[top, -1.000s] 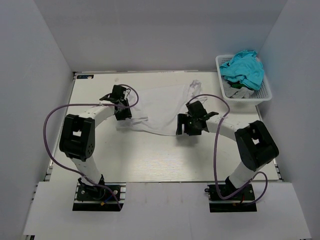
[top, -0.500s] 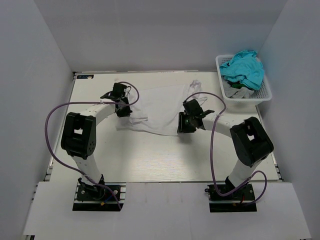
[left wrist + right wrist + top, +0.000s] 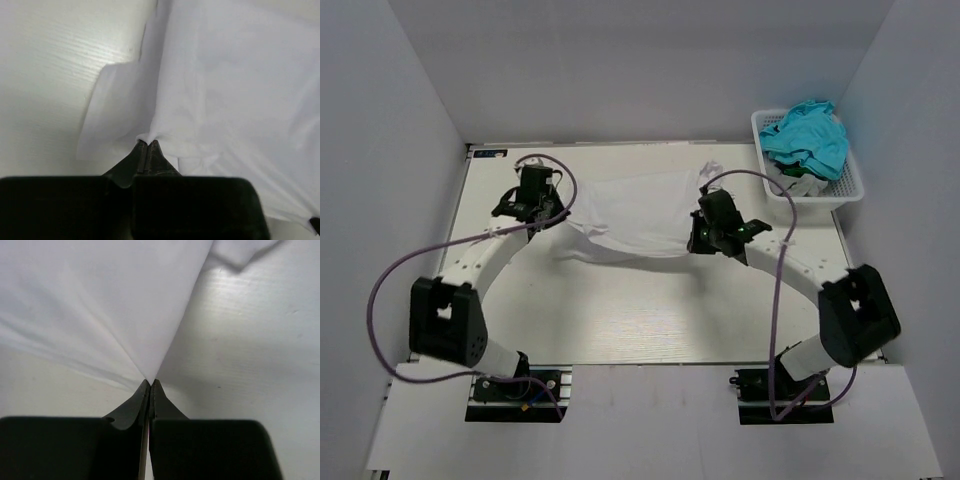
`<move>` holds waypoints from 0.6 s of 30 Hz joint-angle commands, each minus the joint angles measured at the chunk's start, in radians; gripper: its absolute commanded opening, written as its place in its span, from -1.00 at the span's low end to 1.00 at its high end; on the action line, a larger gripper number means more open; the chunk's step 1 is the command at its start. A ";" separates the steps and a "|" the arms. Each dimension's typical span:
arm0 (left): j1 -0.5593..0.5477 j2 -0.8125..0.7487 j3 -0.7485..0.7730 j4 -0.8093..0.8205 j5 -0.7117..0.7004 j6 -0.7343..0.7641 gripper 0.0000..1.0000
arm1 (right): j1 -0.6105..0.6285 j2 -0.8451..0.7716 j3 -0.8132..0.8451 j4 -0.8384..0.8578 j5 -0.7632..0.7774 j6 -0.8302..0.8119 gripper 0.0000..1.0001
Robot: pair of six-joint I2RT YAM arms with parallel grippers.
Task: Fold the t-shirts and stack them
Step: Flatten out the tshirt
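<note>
The shirt (image 3: pixel 638 212) is plain white, thin and soft. It lies spread sideways across the far middle of the table (image 3: pixel 620 310), stretched between the two arms. Its far edge runs fairly straight, and its near edge sags in a shallow curve from one gripper to the other. At its far right corner the cloth is bunched into a small crumpled lump.

The left gripper (image 3: pixel 148 146) has its jaws pressed together on a small pinch of the shirt's left side. In the left wrist view the cloth fans away from the tips in smooth folds, and a squarish flap (image 3: pixel 116 112) lies flat on the table just beside the pinch. The right gripper (image 3: pixel 150 384) is likewise clamped on the shirt's right side. There the cloth is drawn into a taut peak, with creases running off to the left.

The basket (image 3: pixel 853 187), white with slotted walls, stands at the far right corner of the table, to the right of the shirt and not touching it. A teal cloth (image 3: pixel 807 135) is heaped in it, rising above the rim. A grey cloth (image 3: pixel 790 183) lies under it at the near end.
</note>
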 commanded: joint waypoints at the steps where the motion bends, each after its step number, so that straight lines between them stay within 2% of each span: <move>1: 0.004 -0.132 -0.008 0.003 -0.106 -0.084 -1.00 | -0.007 -0.122 0.019 -0.028 0.140 -0.009 -1.00; 6: 0.013 -0.238 -0.019 -0.114 -0.177 -0.224 -1.00 | -0.019 -0.212 0.037 -0.113 0.330 0.014 -1.00; 10: 0.013 -0.323 -0.009 -0.099 -0.150 -0.253 -1.00 | -0.036 -0.292 0.060 -0.134 0.343 0.011 -1.00; 13: 0.004 -0.372 0.011 0.008 -0.065 -0.219 -1.00 | -0.035 -0.323 0.122 -0.103 0.309 -0.034 -1.00; 15: 0.004 -0.393 0.058 0.044 -0.039 -0.204 -1.00 | -0.036 -0.347 0.189 -0.068 0.286 -0.075 -1.00; 18: 0.004 -0.416 0.153 0.029 -0.050 -0.204 -1.00 | -0.036 -0.364 0.298 -0.058 0.329 -0.127 -1.00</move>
